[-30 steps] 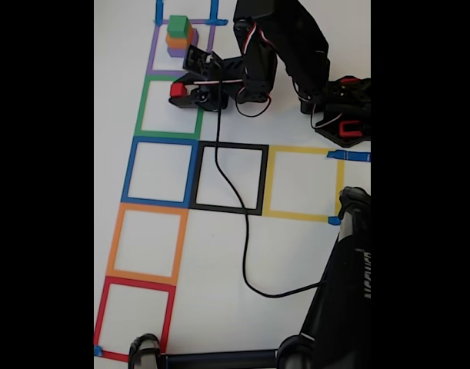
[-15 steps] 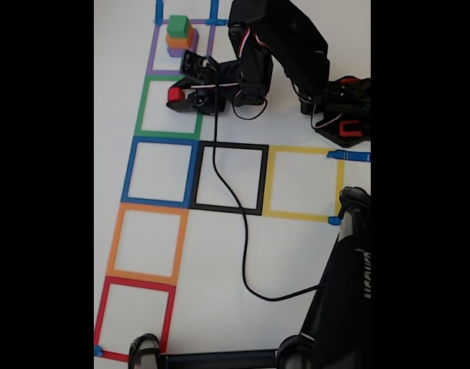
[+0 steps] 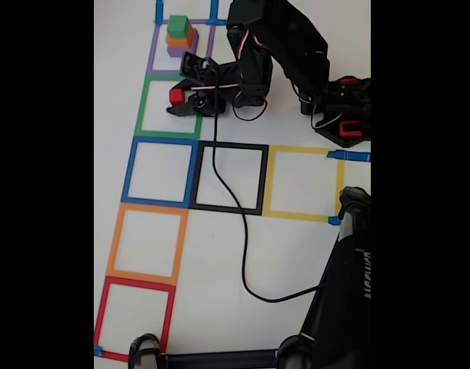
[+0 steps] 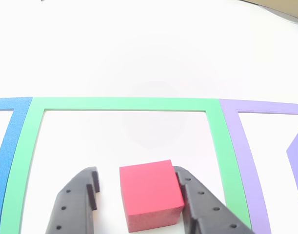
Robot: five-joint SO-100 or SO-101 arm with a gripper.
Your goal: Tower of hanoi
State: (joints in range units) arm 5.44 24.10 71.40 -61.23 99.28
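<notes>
Lowered since earlier: black two-finger gripper, fingers parting around small red foam cube inside green tape square. Risking cube dragging, one finger touching it.

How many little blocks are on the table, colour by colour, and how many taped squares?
Red blocks: 1, between the fingers of the pincer
Green blocks: 1
Orange blocks: 1
Purple blocks: 1
Blocks in total: 4
Taped squares: 7, one each in purple, green, blue, black, yellow, orange and red
Total: 11
</notes>
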